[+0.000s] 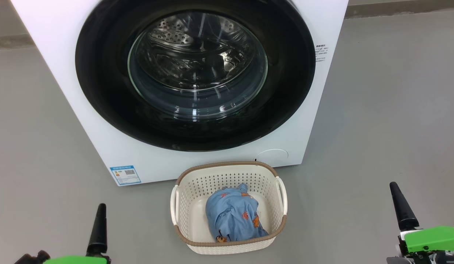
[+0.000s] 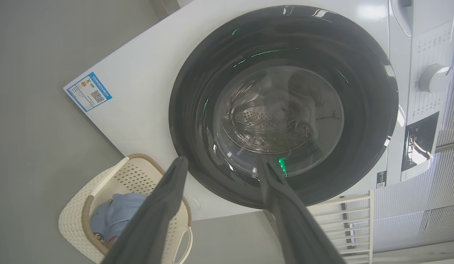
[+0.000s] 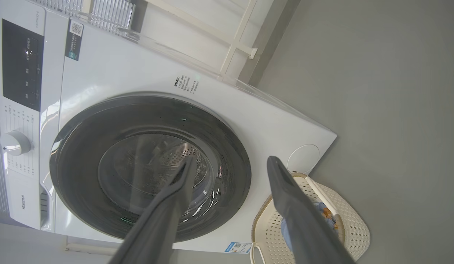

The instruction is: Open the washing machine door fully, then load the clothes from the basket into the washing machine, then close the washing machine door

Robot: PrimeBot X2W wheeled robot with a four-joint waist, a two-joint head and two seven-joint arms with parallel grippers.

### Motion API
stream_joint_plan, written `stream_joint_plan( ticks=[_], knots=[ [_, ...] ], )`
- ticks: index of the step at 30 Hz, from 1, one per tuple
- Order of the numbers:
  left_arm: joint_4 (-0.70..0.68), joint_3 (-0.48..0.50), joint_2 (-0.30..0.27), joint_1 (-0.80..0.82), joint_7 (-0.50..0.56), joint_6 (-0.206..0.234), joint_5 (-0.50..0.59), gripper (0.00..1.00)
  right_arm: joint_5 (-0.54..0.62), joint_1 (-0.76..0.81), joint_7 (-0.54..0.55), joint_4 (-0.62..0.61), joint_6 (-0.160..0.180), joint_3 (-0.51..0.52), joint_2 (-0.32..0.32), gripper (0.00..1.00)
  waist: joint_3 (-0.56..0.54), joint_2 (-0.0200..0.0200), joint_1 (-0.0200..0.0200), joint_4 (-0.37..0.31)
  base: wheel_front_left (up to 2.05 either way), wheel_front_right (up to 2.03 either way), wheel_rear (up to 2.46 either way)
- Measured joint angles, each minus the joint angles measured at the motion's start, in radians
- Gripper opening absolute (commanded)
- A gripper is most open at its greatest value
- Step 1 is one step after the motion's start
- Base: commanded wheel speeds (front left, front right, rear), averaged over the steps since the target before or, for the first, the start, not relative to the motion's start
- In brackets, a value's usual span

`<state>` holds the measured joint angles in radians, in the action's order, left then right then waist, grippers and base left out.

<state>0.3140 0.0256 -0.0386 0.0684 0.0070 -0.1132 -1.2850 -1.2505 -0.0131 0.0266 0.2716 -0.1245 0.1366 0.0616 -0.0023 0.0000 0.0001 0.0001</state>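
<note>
Both hands were spread wide and empty, touching nothing: the left hand (image 2: 223,163) pointed at the washing machine door (image 1: 102,73), the right hand (image 3: 230,161) at its lower edge. The door sat closed against the white, boxy washing machine (image 1: 65,95), its glossy black rim ringing a bulging glass bowl (image 1: 197,66) (perforated steel drum (image 1: 172,35) behind). The cream perforated plastic basket (image 1: 227,165), brown woven-look rim, stood on the floor (image 1: 377,128) just before the machine. Inside lay the clothes (image 1: 232,214), a soft light blue bundle with orange-brown figures. Smooth grey floor lay open either side, each hand well apart from the basket.
</note>
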Motion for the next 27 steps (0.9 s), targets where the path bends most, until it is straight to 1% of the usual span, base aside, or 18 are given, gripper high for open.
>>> stream_joint_plan(
  ticks=[4, 15, 24, 27],
  knots=[
    [-0.005, -0.005, 0.0, 0.0, -0.013, 0.009, 0.072, 1.0, 0.07, 0.0, -0.003, -0.009, 0.0, 0.001, 0.002, 1.0, 0.0, 0.0, -0.0001, 0.0, 0.0, 0.0, 0.0],
    [-0.01, -0.022, 0.0, 0.012, -0.044, 0.009, 0.243, 1.0, 0.257, 0.001, -0.023, -0.031, 0.0, 0.001, 0.01, 1.0, 0.002, 0.0, 0.0, 0.001, 0.0, 0.0, 0.0],
    [-0.01, -0.032, 0.0, 0.016, -0.069, 0.009, 0.362, 1.0, 0.384, 0.001, -0.042, -0.048, 0.0, 0.001, 0.014, 1.0, 0.003, 0.0, 0.0, 0.0, 0.0, 0.0, 0.0],
    [-0.01, -0.034, 0.0, 0.016, -0.074, 0.009, 0.391, 1.0, 0.407, 0.002, -0.046, -0.053, 0.0, 0.001, 0.014, 1.0, 0.003, 0.0, 0.0, 0.0, 0.0, 0.0, 0.0]
  ],
)
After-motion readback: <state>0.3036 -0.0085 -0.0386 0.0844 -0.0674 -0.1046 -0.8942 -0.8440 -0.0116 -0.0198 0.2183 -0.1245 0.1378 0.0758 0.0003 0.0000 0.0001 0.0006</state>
